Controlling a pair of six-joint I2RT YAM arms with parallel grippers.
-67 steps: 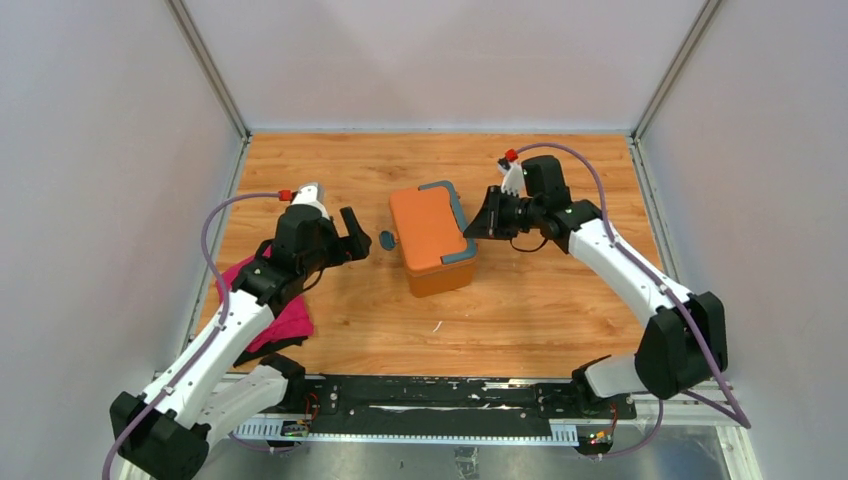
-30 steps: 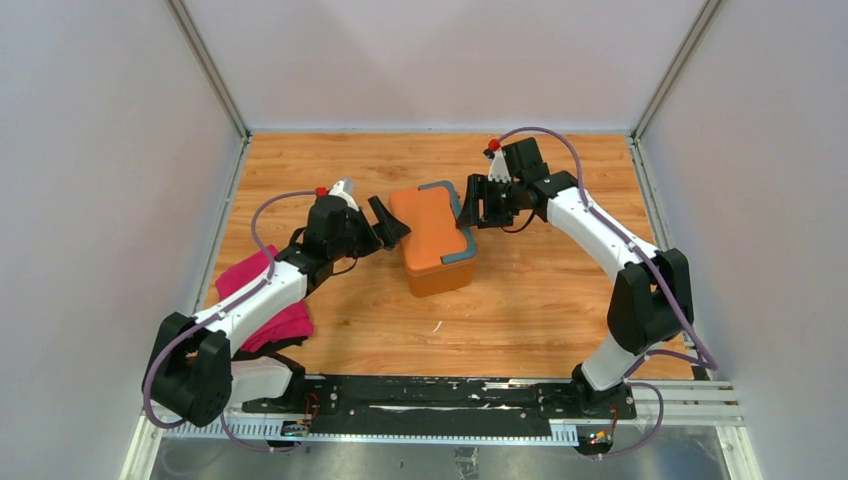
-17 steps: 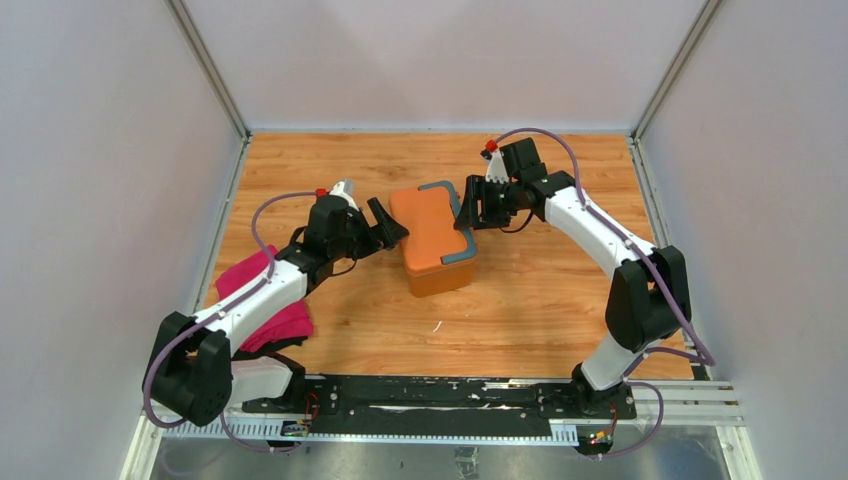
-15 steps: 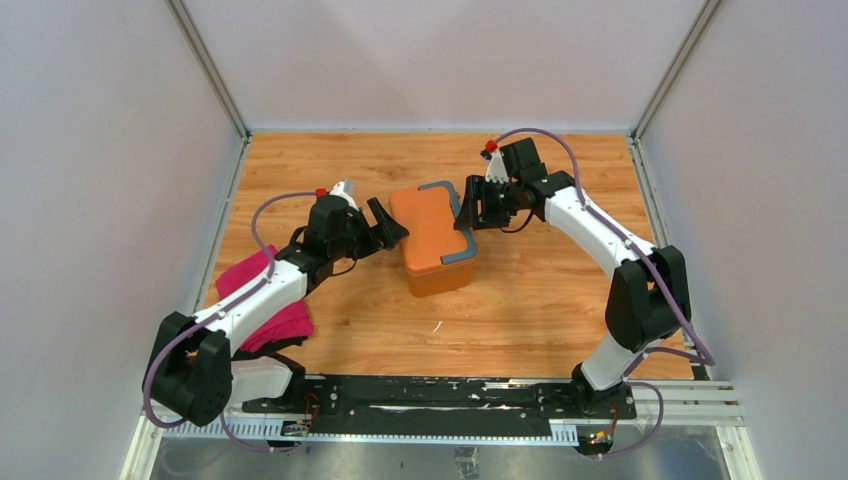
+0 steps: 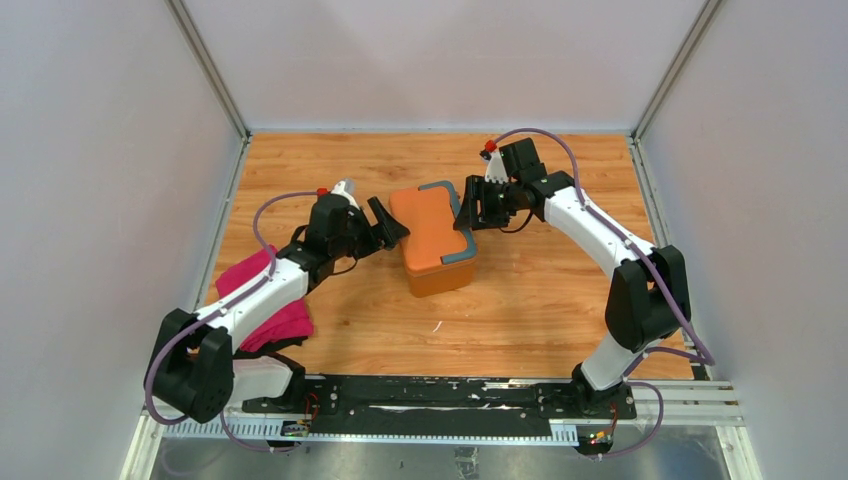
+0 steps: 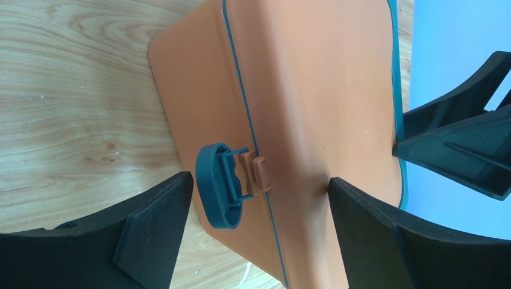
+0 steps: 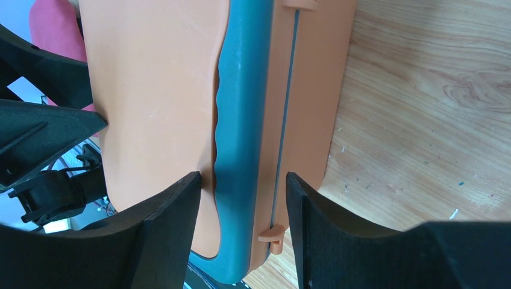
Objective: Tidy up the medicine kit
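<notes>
We have both arms at the orange medicine kit [image 5: 432, 240], which sits upright and shut near the table's [image 5: 520, 300] centre. Over the last two seconds the left gripper [image 6: 253, 198] has moved in from 9 o'clock and the right gripper [image 7: 241, 186] has stayed at the kit's right side. The left fingers [image 6: 153, 220] are spread wide around the blue latch [image 6: 220, 185]; the right fingers [image 7: 166, 208] straddle the blue handle [image 7: 238, 150], open, not yet pinching. We judge a two-sided hold is being set up. A pink cloth [image 5: 285, 320] lies at 8 o'clock, clear of the kit.
</notes>
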